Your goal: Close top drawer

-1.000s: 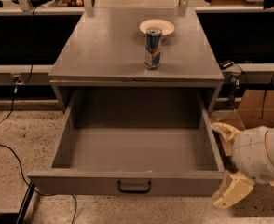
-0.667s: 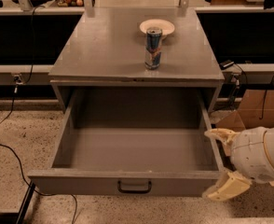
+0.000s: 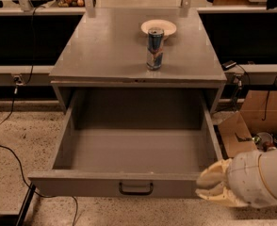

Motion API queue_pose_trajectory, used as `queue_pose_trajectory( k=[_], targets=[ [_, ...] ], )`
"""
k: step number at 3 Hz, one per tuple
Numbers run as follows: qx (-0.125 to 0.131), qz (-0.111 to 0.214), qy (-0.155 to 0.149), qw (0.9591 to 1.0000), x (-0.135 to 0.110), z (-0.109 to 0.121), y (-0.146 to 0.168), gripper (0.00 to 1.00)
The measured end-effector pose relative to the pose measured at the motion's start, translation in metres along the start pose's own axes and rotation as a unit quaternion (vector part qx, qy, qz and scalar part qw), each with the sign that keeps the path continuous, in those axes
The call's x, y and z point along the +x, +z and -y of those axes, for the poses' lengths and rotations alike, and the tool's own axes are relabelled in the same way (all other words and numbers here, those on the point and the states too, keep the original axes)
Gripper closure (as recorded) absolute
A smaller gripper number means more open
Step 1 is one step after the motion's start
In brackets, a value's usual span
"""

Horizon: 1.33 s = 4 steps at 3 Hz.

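Note:
The top drawer [image 3: 82, 185] of the grey cabinet is pulled far out and is empty inside. Its flat front faces me, with a small dark loop handle [image 3: 136, 188] at the centre. My gripper [image 3: 200, 187] is at the lower right, right against the right end of the drawer front. Its cream fingers [image 3: 215, 174] are partly open and hold nothing. The white arm fills the bottom right corner.
A blue drink can [image 3: 154, 48] and a white plate [image 3: 158, 27] stand on the cabinet top [image 3: 105, 51]. An open cardboard box [image 3: 251, 126] lies on the floor to the right. Black cables [image 3: 6, 147] run across the speckled floor on the left.
My gripper has moved left toward the drawer front's right end. Its fingers, spread wide before, have partly closed. The drawer has not moved.

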<state>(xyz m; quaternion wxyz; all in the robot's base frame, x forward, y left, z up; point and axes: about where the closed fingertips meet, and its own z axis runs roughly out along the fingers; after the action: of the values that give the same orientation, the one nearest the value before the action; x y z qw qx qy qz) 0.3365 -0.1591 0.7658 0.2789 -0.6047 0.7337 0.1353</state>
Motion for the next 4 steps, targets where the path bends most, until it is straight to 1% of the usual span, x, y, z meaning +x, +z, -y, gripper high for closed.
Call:
queue_pose_trajectory(
  k=[1, 2, 3, 4],
  targets=[
    [-0.013, 0.007, 0.004, 0.9999, 0.013, -0.045, 0.034, 0.89],
    [-0.022, 0.000, 0.013, 0.9997, 0.031, -0.073, 0.067, 1.00],
    [-0.022, -0.003, 0.015, 0.9997, 0.034, -0.076, 0.070, 1.00],
    [-0.013, -0.002, 0.007, 0.9999, 0.034, -0.074, 0.081, 1.00]
  ],
)
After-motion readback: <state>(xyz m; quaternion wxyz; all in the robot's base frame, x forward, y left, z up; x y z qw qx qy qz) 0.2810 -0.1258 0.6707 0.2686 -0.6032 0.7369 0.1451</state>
